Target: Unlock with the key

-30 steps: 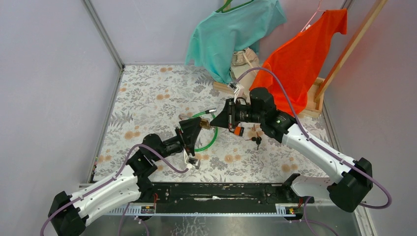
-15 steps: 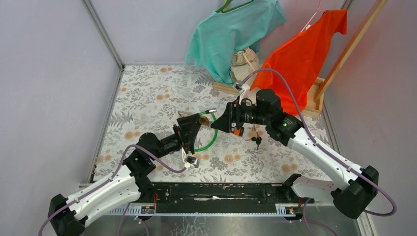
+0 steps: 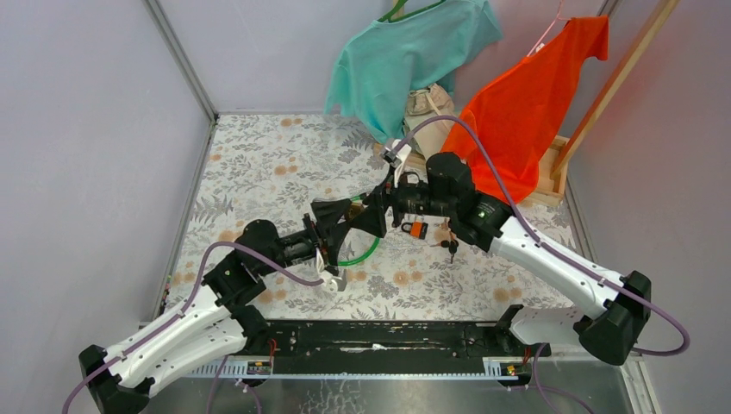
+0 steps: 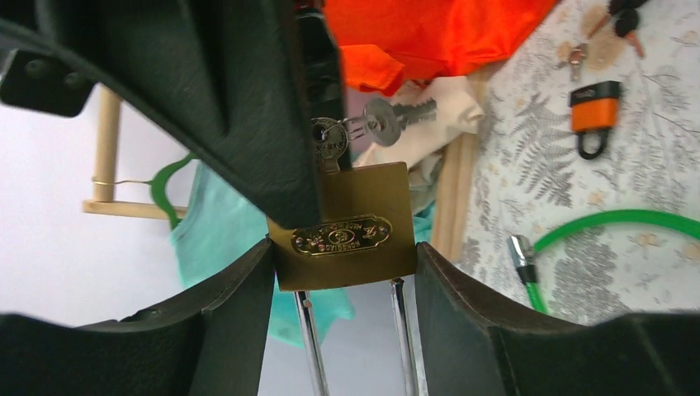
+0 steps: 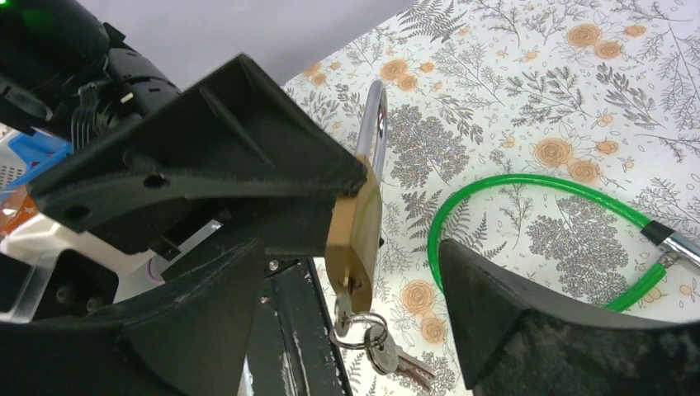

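Note:
A brass padlock [image 4: 347,235] is clamped by its sides in my left gripper [image 4: 342,264], shackle [image 5: 376,124] pointing away from the right arm. A silver key [image 5: 342,312] sits in its keyhole, and a ring with a spare key [image 5: 384,351] hangs from it. My right gripper [image 5: 348,247] stands open, one finger on each side of the padlock's key end, touching neither the lock nor the key. In the top view the two grippers meet over the table's middle, around the padlock [image 3: 353,206].
A green cable lock [image 3: 366,250] lies on the flowered table under the grippers. A small orange padlock [image 3: 417,229] and black-headed keys [image 3: 450,247] lie to its right. A teal shirt [image 3: 405,52] and an orange shirt [image 3: 534,95] hang on a wooden rack [image 3: 552,172] at the back.
My right gripper went from shut to open. It drew back to the right, then came in left, and its fingers now flank the padlock's key end. The left arm shifted slightly, still holding the padlock.

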Action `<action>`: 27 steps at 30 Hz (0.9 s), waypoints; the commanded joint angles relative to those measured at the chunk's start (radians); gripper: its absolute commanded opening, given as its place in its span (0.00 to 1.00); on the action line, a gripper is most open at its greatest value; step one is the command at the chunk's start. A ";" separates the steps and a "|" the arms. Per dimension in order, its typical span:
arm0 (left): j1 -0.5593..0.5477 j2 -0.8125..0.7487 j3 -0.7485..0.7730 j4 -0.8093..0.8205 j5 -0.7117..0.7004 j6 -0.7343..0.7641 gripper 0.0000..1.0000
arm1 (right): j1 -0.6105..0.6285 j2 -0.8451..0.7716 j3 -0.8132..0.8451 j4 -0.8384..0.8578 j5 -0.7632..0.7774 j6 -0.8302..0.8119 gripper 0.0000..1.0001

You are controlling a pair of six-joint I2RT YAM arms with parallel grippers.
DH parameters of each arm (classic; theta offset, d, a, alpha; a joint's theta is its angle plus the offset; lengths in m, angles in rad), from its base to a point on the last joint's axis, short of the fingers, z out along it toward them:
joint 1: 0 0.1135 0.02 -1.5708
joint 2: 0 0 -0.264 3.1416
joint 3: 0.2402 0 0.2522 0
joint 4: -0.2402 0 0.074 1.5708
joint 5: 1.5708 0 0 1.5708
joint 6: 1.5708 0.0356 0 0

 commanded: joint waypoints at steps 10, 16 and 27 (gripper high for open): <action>-0.008 -0.012 0.048 0.027 -0.002 -0.012 0.00 | 0.006 0.071 0.079 0.030 0.009 0.040 0.52; -0.007 -0.007 0.047 0.044 -0.005 -0.017 0.00 | 0.006 0.068 0.055 0.046 -0.009 0.057 0.54; -0.009 -0.001 0.055 0.055 -0.024 -0.033 0.00 | 0.005 0.078 0.046 0.037 0.007 0.055 0.60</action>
